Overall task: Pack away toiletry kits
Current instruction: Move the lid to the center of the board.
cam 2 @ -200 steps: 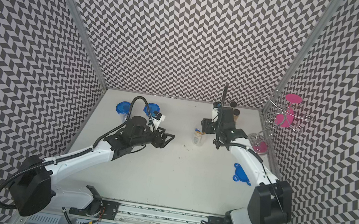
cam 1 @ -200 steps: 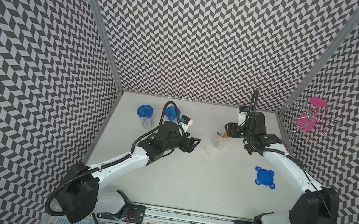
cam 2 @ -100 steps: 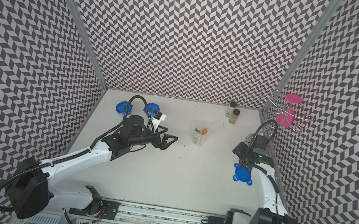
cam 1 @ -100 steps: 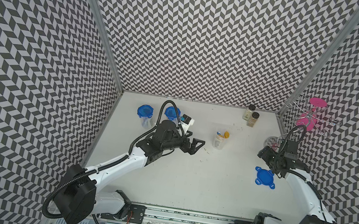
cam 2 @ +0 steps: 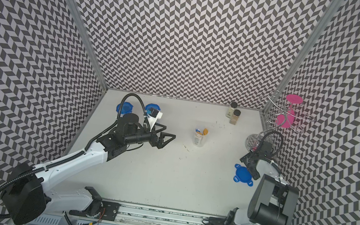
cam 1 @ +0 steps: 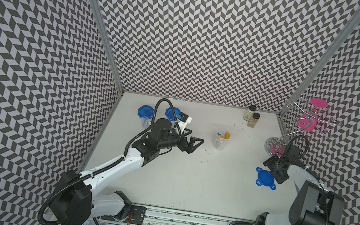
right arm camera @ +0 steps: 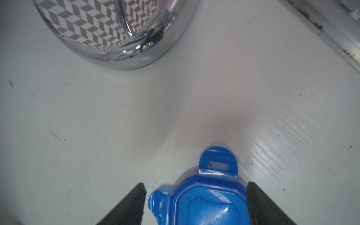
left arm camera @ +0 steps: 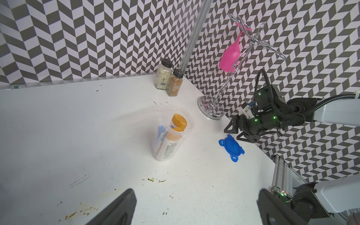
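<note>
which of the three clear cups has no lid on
The lone cup holding gold-capped tubes; its top is open. The two lidded cups at the far left are closed in blue.

Legible markings, left wrist view only:

- Brown spice jar (left arm camera: 174, 85): the label's first line reads "GROUND"; the line under it is too small to make out.
- Gold-capped tube (left arm camera: 176, 124) in the cup: letters "RE" below the cap, the rest hidden.
- Second tube (left arm camera: 169, 149): fine print, illegible.
- Pale spice jar (left arm camera: 163, 77): label illegible.
</note>
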{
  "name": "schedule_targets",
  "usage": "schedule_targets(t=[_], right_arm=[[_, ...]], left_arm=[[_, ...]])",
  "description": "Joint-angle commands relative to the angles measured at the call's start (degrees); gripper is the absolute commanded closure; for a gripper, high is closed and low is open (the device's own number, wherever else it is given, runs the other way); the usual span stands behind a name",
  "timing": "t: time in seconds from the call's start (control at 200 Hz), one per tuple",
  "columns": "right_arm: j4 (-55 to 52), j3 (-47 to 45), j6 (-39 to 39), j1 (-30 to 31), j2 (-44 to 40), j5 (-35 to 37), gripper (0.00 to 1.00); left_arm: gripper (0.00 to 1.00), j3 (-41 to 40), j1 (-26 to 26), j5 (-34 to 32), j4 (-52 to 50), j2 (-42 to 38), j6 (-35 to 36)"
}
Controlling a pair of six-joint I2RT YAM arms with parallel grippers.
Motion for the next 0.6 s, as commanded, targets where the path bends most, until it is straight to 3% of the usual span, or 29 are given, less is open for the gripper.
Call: schedule_targets(t=[0.0,0.31,0.596], right_arm=[[3.4,-1.5,0.11,-0.35,0.44,-2.05,0.2],[3.63,-5.09,-1.95,4.35,0.24,-6.36,0.21],[3.26,-9.05,2.12,17.86,-3.81,-10.46,0.22]], left_arm=[[0.0,0.25,0.77,2.02,1.17,0.94,0.57],[0.01,-0.15,1.88,2.44,1.82,1.06,0.52],[0.0,-0.35,2.16,1.69,1.64,0.86,0.74]])
